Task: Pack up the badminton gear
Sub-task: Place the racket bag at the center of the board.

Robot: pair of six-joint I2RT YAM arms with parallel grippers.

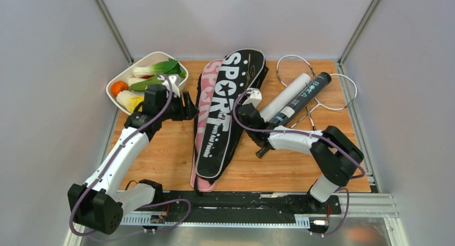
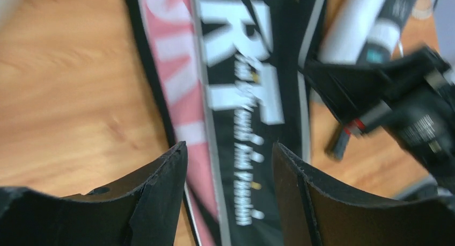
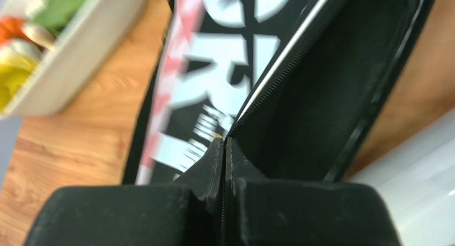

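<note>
The left gripper (image 2: 229, 165) is partly open and holds nothing. Just beneath its tips lies the pink cover (image 2: 177, 90), with the black cover (image 2: 252, 69) overlapping it. The dish (image 1: 140, 58) of vegetables sits close on its other side, away from the covers. The right gripper (image 3: 224, 146) is pinched closed on the black cover's zipper edge, and the flap is raised beside it. On its outer side the white tube (image 1: 287, 95) and black tube (image 1: 303, 98) lie side by side, with the rackets (image 1: 335, 90) beyond them.

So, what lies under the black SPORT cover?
A pink SPORT cover lies under the black SPORT cover; only its left edge and lower tip show. The rest is covered.
</note>
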